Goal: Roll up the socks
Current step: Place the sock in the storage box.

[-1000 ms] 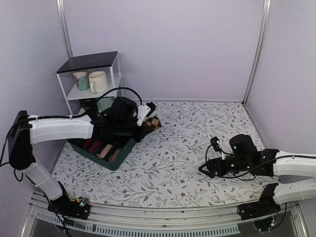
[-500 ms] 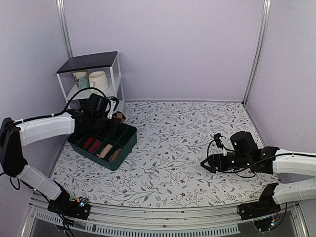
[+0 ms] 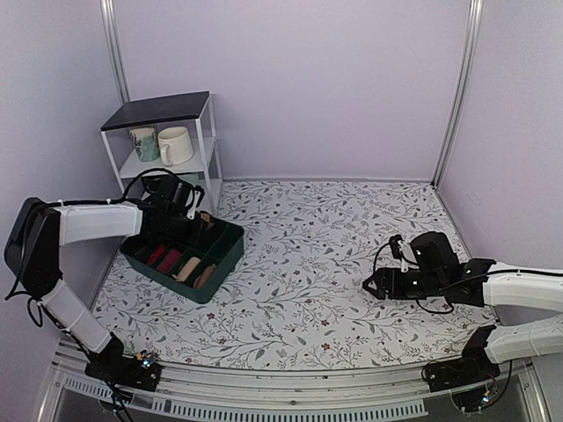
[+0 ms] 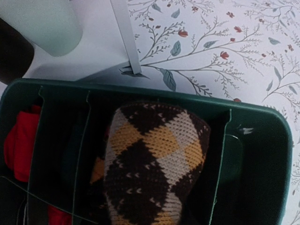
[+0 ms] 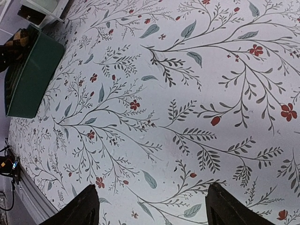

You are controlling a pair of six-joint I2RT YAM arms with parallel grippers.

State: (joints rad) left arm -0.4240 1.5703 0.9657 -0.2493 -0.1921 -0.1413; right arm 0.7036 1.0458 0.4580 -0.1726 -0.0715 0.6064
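Sitting in the green bin (image 4: 265, 159) is an argyle sock roll (image 4: 150, 164).

Lilac walls (image 3: 308, 79), floral tablecloth (image 3: 308, 264), white shelf (image 3: 163, 110)

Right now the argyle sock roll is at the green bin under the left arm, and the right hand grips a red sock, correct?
Not quite. The right hand grips nothing: the right wrist view shows its fingers apart, with only the floral tablecloth between them. The argyle sock roll is at the green bin, as you say.
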